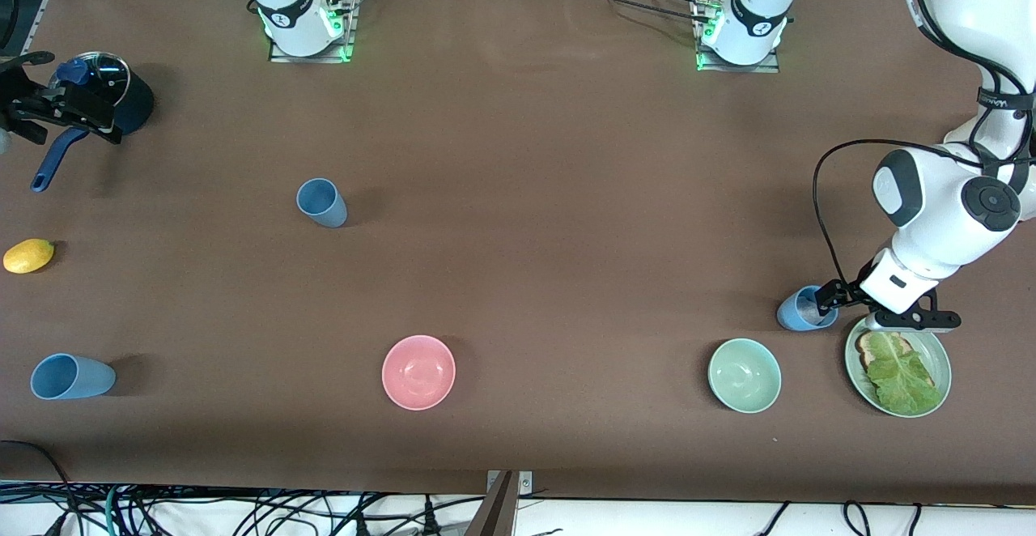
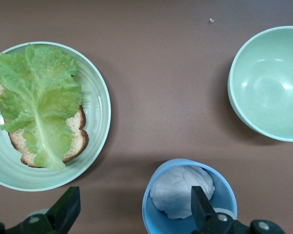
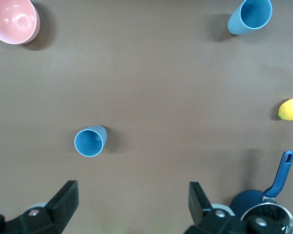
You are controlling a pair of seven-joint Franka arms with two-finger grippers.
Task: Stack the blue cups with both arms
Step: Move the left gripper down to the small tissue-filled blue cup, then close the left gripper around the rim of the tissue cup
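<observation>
Three blue cups show. One cup (image 1: 805, 309) (image 2: 185, 200) stands upright beside the green plate with a white lump inside it. My left gripper (image 1: 846, 303) (image 2: 133, 209) hangs open just over that cup: one finger sits over the cup's inside and the other over bare table by the plate. A second cup (image 1: 321, 202) (image 3: 90, 141) stands upright mid-table toward the right arm's end. The third cup (image 1: 71, 376) (image 3: 250, 16) lies nearer the front camera at that end. My right gripper (image 1: 24, 99) (image 3: 132, 200) is open and empty, up in the air by the saucepan.
A green plate (image 1: 939, 358) (image 2: 100, 105) with bread and lettuce, a green bowl (image 1: 745, 375) (image 2: 268, 83) and a pink bowl (image 1: 418, 372) (image 3: 14, 19) line the side nearest the front camera. A dark blue saucepan (image 1: 133, 103) (image 3: 263, 212) and a lemon (image 1: 28, 256) (image 3: 290, 109) sit at the right arm's end.
</observation>
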